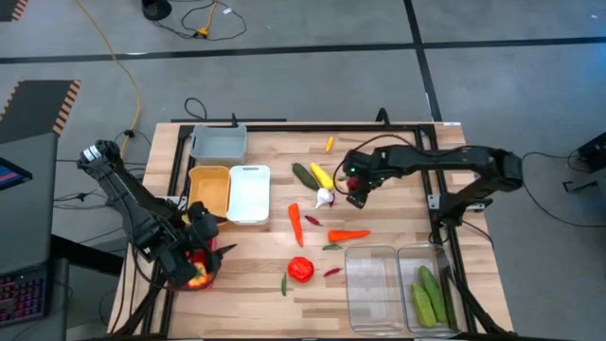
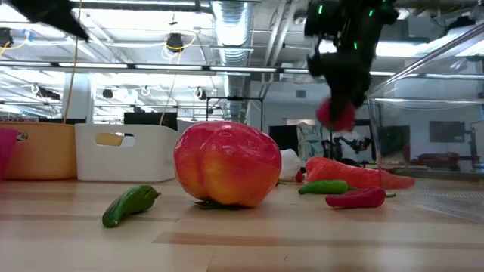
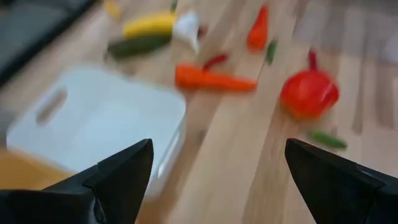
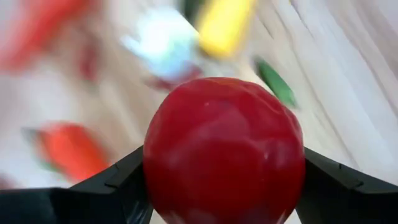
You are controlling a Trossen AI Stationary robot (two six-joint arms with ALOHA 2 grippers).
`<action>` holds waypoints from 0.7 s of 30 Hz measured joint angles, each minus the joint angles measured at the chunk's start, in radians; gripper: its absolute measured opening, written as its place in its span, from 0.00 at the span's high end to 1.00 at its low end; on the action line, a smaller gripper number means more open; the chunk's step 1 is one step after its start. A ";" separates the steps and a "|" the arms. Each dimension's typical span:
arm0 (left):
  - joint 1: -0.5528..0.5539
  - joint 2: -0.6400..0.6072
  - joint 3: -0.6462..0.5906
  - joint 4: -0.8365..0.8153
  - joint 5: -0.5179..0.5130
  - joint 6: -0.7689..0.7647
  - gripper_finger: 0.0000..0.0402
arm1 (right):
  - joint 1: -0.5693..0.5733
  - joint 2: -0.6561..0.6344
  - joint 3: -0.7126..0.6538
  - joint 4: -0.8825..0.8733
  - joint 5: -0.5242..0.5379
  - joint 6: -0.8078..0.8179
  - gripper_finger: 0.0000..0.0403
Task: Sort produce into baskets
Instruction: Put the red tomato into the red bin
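My right gripper [image 1: 358,195] is shut on a red tomato [image 4: 224,149], lifted above the table middle next to the white garlic [image 1: 325,198], the yellow piece [image 1: 322,175] and a green cucumber [image 1: 304,174]. In the low view the tomato [image 2: 335,115] hangs well above the wood. My left gripper [image 3: 217,162] is open and empty, at the table's near left [image 1: 210,248], just above the red basket [image 1: 194,278]. Carrots [image 1: 348,234], a red pepper [image 1: 301,269] and small chilies [image 1: 332,272] lie loose on the table. My right gripper pinches the red tomato between its two fingers [image 4: 124,177], one on each of its opposite sides [image 4: 155,155]. The tomato is lifted clear of the table and hangs at the lower end of the gripper [image 2: 340,91].
Grey [image 1: 220,142], yellow [image 1: 208,189] and white [image 1: 249,194] baskets stand at the far left. Two clear baskets [image 1: 372,284] stand at the near right; the right one holds green cucumbers [image 1: 428,296]. The red basket holds some produce. Bare wood lies between the pepper and the white basket.
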 joint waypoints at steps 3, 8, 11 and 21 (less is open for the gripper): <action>0.009 0.000 0.000 0.087 -0.085 0.137 0.12 | 0.027 -0.060 0.000 0.135 -0.047 0.026 0.20; 0.031 0.000 0.000 0.219 -0.239 0.362 0.12 | 0.073 -0.111 0.001 0.379 -0.106 0.061 0.20; 0.046 0.000 0.000 0.297 -0.315 0.485 0.12 | 0.101 -0.114 0.001 0.519 -0.146 0.070 0.20; 0.109 0.054 0.000 0.626 -0.372 0.973 0.12 | 0.193 -0.081 0.003 0.818 -0.171 0.129 0.20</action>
